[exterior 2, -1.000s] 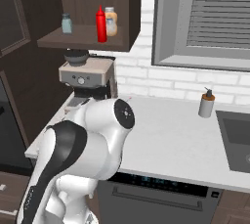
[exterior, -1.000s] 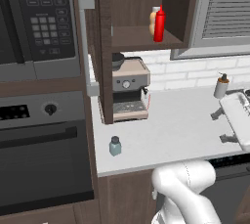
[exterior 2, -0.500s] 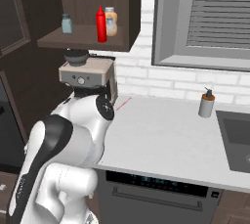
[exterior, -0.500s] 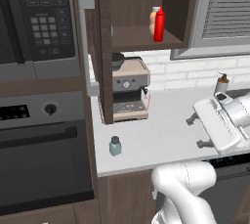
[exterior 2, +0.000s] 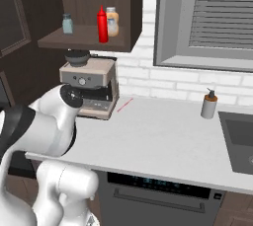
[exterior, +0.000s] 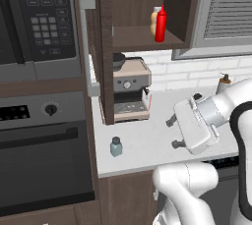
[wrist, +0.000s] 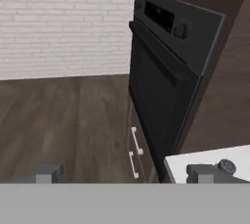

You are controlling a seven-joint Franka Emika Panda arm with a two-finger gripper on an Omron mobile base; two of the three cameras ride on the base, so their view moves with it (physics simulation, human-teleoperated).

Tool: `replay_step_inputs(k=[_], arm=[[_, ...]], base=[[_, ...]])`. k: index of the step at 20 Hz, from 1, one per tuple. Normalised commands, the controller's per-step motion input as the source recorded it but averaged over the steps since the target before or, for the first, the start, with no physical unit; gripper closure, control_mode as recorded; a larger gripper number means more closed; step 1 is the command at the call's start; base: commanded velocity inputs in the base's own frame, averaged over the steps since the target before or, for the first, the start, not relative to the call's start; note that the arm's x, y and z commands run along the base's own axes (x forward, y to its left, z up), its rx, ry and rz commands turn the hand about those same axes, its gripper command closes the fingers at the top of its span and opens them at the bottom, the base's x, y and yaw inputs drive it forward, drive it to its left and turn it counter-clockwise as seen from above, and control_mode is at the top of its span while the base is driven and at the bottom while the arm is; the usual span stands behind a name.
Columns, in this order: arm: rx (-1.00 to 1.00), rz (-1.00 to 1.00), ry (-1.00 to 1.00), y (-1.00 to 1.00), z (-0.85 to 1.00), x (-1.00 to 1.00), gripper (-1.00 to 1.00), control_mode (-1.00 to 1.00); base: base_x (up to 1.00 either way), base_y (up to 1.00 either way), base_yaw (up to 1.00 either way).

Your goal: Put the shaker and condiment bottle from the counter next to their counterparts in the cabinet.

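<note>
White counter [exterior: 147, 148] fills the lower centre of the left base view, with the open cabinet [exterior: 142, 37] at the upper centre. A collision with the coffee machine [exterior: 130, 91], or a shaker [exterior: 116, 146] toppled off the near counter edge, is judged the main risk, though the gripper [exterior: 173, 131] hangs well to the right of both, jaws wide apart and empty. The condiment bottle [exterior 2: 102, 24] is shelved beside the peach bottle [exterior 2: 112, 21]; a second shaker [exterior 2: 67, 23] is revealed in the right base view's upper left.
</note>
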Motion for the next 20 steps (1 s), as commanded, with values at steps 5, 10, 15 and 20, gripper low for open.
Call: replay_step_inputs(k=[5,10,15,20], arm=[[0.06,0.00,0.08,-0.15,-0.83,0.47,-1.00,-1.00],[0.10,0.04,0.00,-0.01,-0.80,0.27,-1.00,-1.00],[0.07,0.00,-0.07,0.00,-0.37,0.00,-1.00,-1.00],[0.29,-0.02,-0.24,0.05,-0.12,-0.03,-1.00,-1.00]], base=[[0.00,0.00,0.00],[0.00,0.00,0.00],[0.00,0.00,0.00],[0.00,0.00,0.00]])
